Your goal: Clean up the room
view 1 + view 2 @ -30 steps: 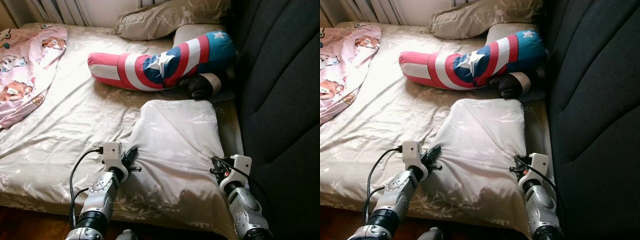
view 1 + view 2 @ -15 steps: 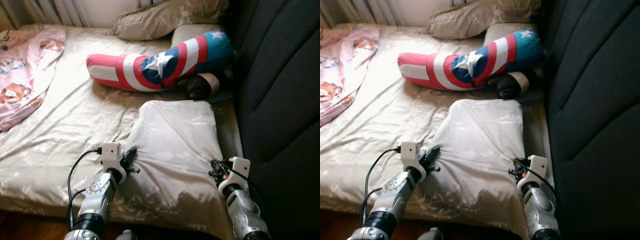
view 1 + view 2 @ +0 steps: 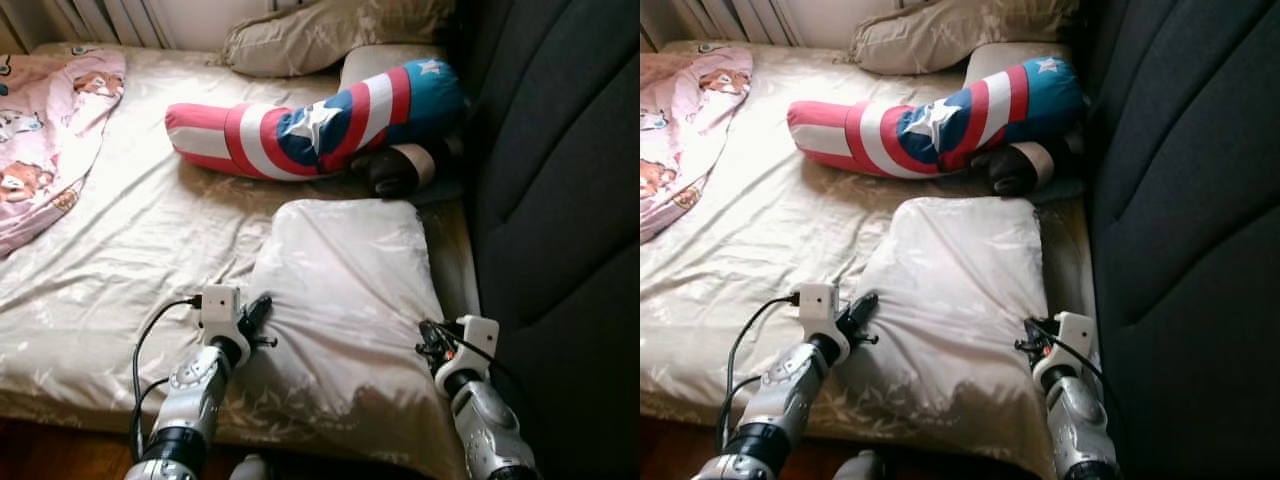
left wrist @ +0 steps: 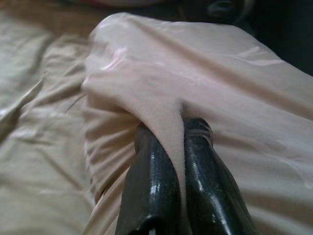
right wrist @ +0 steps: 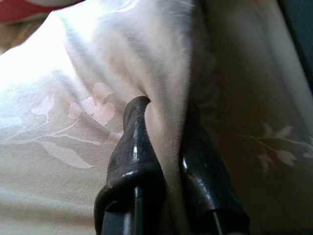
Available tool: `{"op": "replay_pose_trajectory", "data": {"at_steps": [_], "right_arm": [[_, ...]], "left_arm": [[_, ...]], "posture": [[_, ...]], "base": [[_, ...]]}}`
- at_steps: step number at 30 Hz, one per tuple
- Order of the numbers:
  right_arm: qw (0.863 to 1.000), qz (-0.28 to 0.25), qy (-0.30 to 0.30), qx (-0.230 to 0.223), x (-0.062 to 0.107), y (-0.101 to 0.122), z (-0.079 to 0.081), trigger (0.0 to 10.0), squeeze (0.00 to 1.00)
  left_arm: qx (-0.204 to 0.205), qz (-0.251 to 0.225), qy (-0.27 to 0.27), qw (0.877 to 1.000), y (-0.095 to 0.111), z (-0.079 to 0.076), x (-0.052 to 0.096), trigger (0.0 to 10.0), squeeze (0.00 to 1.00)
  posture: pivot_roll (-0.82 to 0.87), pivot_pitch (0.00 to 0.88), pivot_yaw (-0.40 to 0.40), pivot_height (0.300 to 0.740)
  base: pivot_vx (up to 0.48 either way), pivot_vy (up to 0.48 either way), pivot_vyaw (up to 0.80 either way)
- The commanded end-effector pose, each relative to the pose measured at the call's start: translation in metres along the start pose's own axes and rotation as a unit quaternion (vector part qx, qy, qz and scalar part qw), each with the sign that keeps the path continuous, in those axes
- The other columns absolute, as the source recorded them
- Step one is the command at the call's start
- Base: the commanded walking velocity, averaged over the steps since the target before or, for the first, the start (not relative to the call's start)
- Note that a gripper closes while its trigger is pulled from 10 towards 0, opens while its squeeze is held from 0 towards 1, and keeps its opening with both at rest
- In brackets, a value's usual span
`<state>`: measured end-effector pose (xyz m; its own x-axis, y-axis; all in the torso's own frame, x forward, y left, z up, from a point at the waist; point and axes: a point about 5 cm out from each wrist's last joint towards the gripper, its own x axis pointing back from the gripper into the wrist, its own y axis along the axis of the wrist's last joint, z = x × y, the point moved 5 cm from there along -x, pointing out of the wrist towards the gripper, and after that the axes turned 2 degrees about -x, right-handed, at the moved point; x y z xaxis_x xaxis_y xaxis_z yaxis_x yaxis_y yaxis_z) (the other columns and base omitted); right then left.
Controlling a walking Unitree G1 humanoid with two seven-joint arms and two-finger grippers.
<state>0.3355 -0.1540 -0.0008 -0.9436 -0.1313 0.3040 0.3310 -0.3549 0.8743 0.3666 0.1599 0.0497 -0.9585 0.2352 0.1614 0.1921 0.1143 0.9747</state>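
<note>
The left gripper and right gripper each pinch a fold of the pillow, which lies on the bed; a striped cushion sits at its twelve o'clock.

The right gripper pinches a fold of pale floral pillowcase between its two black fingers, the fabric bunched there.
</note>
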Motion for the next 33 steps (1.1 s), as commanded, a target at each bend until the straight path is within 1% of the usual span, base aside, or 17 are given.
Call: {"op": "replay_pose_trajectory", "data": {"at_steps": [1, 8, 16, 22, 23, 27, 31, 33], "right_arm": [[0.999, -0.027, -0.033, 0.003, 0.007, 0.013, -0.022, 10.0, 0.00], [0.999, -0.025, -0.032, 0.001, 0.007, 0.010, -0.020, 10.0, 0.00], [0.999, -0.028, -0.031, -0.001, 0.008, 0.011, -0.017, 10.0, 0.00], [0.999, -0.023, -0.024, -0.007, 0.008, 0.007, -0.014, 10.0, 0.00], [1.000, -0.017, -0.015, -0.012, 0.008, 0.005, -0.010, 10.0, 0.00], [1.000, -0.010, -0.005, -0.007, 0.008, 0.001, -0.005, 10.0, 0.00], [1.000, -0.009, -0.003, -0.016, 0.006, 0.000, -0.001, 10.0, 0.00], [1.000, -0.008, -0.002, -0.016, 0.006, 0.000, 0.000, 10.0, 0.00]], "left_arm": [[-0.011, -0.033, 0.001, 0.999, 0.018, -0.001, -0.003, 10.0, 0.00], [-0.010, -0.033, 0.004, 0.999, 0.018, 0.002, -0.003, 10.0, 0.00], [-0.004, -0.027, 0.005, 1.000, 0.017, 0.004, -0.002, 10.0, 0.00], [0.003, -0.016, -0.019, 1.000, 0.011, -0.003, -0.001, 10.0, 0.00], [0.005, -0.013, -0.028, 1.000, 0.010, -0.005, -0.002, 10.0, 0.00], [0.007, 0.001, -0.053, 0.999, 0.005, -0.013, -0.005, 10.0, 0.00], [0.011, 0.006, -0.074, 0.997, 0.009, -0.019, -0.013, 10.0, 0.00], [0.011, 0.008, -0.076, 0.997, 0.011, -0.019, -0.015, 10.0, 0.00]], "posture": [[0.04, 0.145, -0.033, 0.740], [0.04, 0.147, -0.033, 0.740], [0.04, 0.157, -0.031, 0.740], [0.04, 0.165, -0.032, 0.740], [0.04, 0.165, -0.032, 0.740], [0.04, 0.168, -0.035, 0.740], [0.03, 0.172, -0.036, 0.740], [0.03, 0.172, -0.036, 0.740]], "base": [[0.000, -0.289, -0.78], [0.000, -0.290, -0.78], [0.000, -0.037, 0.00], [0.000, 0.000, 0.00], [0.000, 0.000, 0.00], [0.000, 0.000, 0.00], [0.000, 0.000, 0.00], [0.000, 0.000, 0.00]]}}
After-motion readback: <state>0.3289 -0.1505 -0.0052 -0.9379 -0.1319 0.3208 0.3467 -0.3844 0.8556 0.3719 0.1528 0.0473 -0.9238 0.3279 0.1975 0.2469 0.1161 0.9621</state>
